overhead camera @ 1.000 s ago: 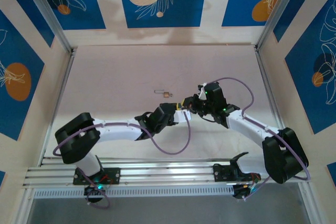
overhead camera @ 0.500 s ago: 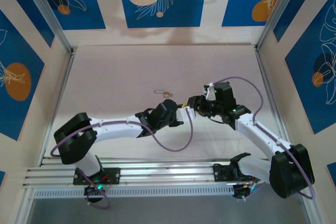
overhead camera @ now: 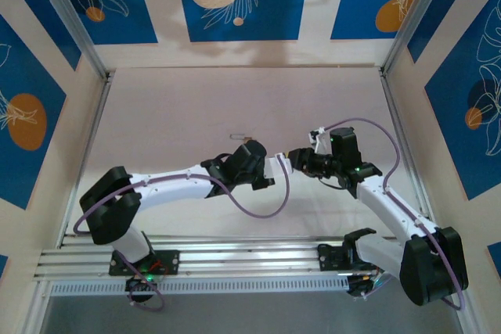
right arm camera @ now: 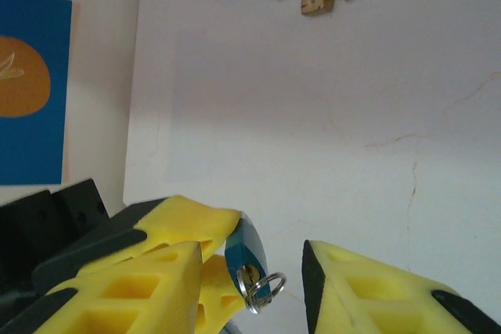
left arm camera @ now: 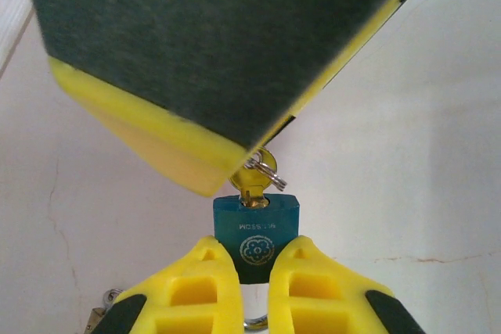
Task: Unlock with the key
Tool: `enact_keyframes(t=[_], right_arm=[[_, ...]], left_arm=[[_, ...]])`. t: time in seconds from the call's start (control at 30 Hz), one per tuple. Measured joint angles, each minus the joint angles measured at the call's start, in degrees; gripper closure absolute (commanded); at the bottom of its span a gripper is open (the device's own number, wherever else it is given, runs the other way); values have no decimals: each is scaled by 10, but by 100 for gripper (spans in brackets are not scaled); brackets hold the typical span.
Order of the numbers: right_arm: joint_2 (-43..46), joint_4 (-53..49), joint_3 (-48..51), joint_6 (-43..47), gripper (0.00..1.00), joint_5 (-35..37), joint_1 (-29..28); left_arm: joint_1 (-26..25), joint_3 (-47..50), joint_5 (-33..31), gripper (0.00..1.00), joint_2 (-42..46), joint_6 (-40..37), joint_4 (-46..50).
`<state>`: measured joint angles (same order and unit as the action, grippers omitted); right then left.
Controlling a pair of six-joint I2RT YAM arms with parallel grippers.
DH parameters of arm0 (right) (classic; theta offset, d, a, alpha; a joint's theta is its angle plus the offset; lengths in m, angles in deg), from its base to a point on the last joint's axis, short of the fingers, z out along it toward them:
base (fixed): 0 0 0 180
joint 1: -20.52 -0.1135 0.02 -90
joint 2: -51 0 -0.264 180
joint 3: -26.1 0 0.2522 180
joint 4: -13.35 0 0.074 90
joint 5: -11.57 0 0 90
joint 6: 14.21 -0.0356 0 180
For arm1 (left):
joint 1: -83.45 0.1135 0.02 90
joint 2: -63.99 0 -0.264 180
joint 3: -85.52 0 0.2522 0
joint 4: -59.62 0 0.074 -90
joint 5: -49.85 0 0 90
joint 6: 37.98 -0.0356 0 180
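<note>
My left pincer [left arm camera: 254, 254] pinches the blue padlock [left arm camera: 256, 230], key [left arm camera: 252, 190] inserted; my spread right pincer [right arm camera: 270, 244] must next take over the padlock.

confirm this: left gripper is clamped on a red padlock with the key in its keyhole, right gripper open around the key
The padlock is blue, not red; the left wrist view shows it. The rest holds: the left gripper is clamped on it, the key is in its keyhole, and the right gripper is open around the key.
</note>
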<state>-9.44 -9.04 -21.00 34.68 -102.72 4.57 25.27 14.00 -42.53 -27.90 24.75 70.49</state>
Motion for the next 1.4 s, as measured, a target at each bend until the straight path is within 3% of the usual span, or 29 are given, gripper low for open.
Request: enact_keyframes(t=[0.43, 0.6, 0.67, 0.73, 0.8, 1.0, 1.2, 1.4], right_arm=[[-29, 9, 0, 33, 74, -43, -13], [-35, 13, 0, 45, 91, -44, -15], [-35, 12, 0, 50, 94, -40, -17], [-35, 13, 0, 54, 96, -40, -17], [-33, 12, 0, 54, 97, -35, -19], [-31, 9, 0, 44, 98, -14, -14], [-44, 30, 0, 20, 99, -12, -14], [-54, 52, 0, -2, 98, -13, -16]], left_arm=[[5, -19, 23, 100, -1, 4, 31], [7, -23, 28, 100, -2, 5, 43], [9, -25, 30, 86, -2, 8, 48], [9, -27, 32, 61, -2, 12, 52], [10, -27, 32, 56, -1, 13, 53], [40, -5, 5, 56, 51, 19, 68], [96, 39, -16, 72, 126, 67, 65], [92, 46, 37, 60, 91, 130, 52]])
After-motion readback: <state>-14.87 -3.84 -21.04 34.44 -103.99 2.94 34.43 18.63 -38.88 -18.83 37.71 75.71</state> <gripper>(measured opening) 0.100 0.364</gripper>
